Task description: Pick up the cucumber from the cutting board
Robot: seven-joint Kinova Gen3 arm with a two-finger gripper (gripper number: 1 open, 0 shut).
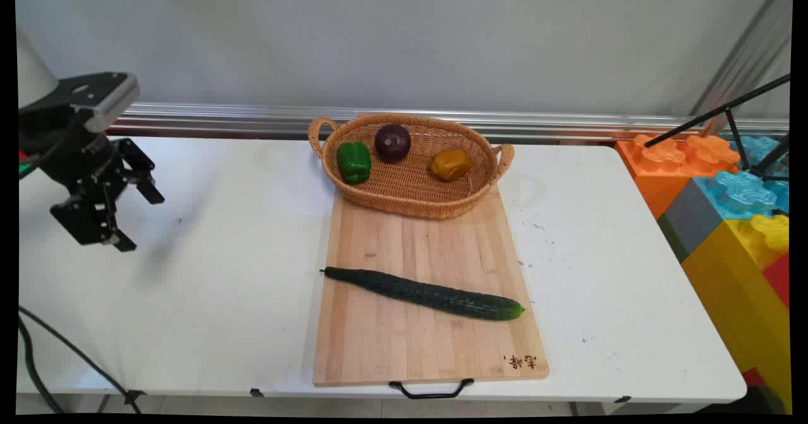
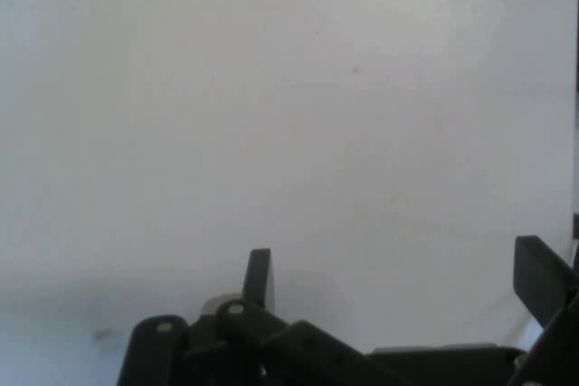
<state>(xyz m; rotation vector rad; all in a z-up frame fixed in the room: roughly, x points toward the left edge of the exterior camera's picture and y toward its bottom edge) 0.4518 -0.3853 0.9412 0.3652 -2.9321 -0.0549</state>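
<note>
At the left edge of the frame the black hand is seen raised above the white bench, its two fingers spread apart with nothing held between them. In the hand view the fingers are shown wide apart over bare bench surface.

A wooden cutting board is laid at the centre of the frame, well apart from the hand, with a black handle at its lower edge. A long dark green cucumber is laid slantwise across the board.

A woven basket is set on the board's upper end. In it a green pepper, a dark purple round vegetable and a yellow-brown pepper are held.

Coloured toy blocks are stacked at the right of the frame, beside the bench.
</note>
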